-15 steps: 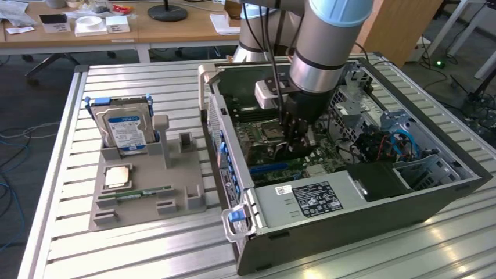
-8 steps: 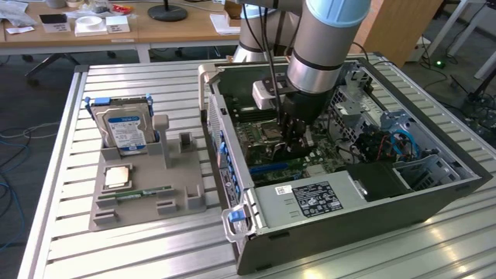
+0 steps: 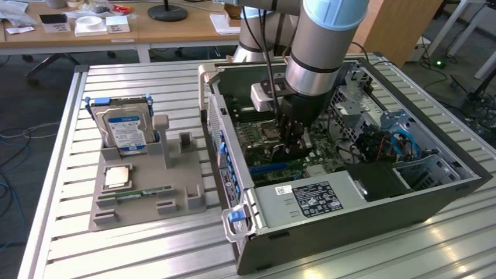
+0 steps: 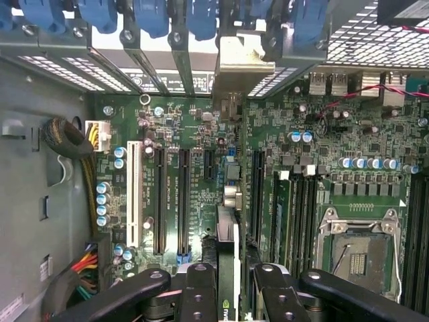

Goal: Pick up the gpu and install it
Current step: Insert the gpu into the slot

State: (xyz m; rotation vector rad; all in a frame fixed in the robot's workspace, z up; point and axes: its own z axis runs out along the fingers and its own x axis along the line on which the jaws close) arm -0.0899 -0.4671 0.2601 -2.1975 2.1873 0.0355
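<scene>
Wrist view shows the gripper (image 4: 228,285) clamped on the gpu (image 4: 228,235), which stands edge-on over the motherboard (image 4: 167,121) among its expansion slots. The card's silver bracket (image 4: 241,60) sits at the motherboard's rear edge. Exterior view shows the arm (image 3: 317,52) reaching down over the motherboard inside the open computer case (image 3: 310,226) on the desk (image 3: 155,244).

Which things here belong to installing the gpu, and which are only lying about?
Belong to the job: the gpu, held in the gripper; the motherboard; the open computer case.

Lying about: the hard drive, the processor and the RAM stick, all on the grey holder.
</scene>
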